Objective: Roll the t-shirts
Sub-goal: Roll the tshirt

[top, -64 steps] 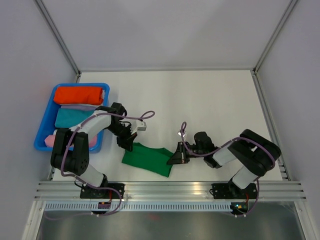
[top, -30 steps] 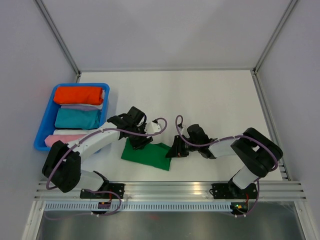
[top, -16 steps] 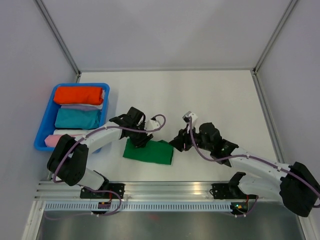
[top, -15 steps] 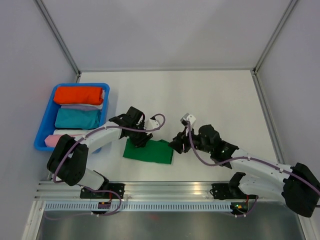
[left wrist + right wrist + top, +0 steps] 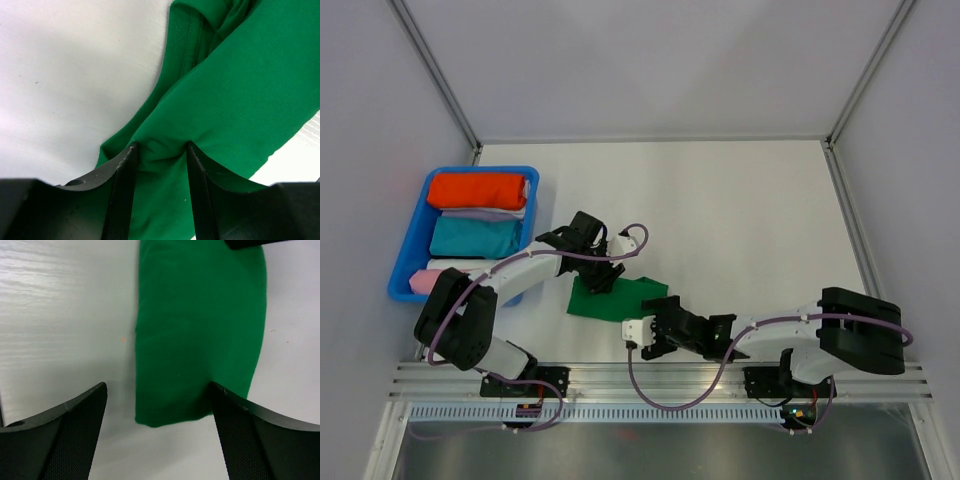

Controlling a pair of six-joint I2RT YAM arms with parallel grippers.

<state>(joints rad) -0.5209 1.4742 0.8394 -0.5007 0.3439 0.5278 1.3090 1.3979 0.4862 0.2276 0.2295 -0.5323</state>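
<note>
The green t-shirt (image 5: pixel 620 299) lies folded into a small flat rectangle on the white table, near the front. My left gripper (image 5: pixel 599 279) sits on its far left corner. In the left wrist view this gripper (image 5: pixel 160 150) is partly open around a bunched fold of the t-shirt (image 5: pixel 240 85). My right arm lies low along the front of the table, its gripper (image 5: pixel 658 322) at the shirt's near right edge. In the right wrist view the right gripper (image 5: pixel 157 385) stands wide open, the end of the t-shirt (image 5: pixel 200 315) just ahead between the fingers, nothing gripped.
A blue bin (image 5: pixel 480 170) at the left holds an orange-red bundle (image 5: pixel 478 190), a teal bundle (image 5: pixel 475 237) and pale pink cloth (image 5: pixel 432 275). An aluminium rail (image 5: pixel 660 378) runs along the table's front edge. Grey walls enclose the table.
My right arm has swung from the shirt's right side round to its near side, low along the front, and its jaws have opened wide. The left gripper has opened partway.
</note>
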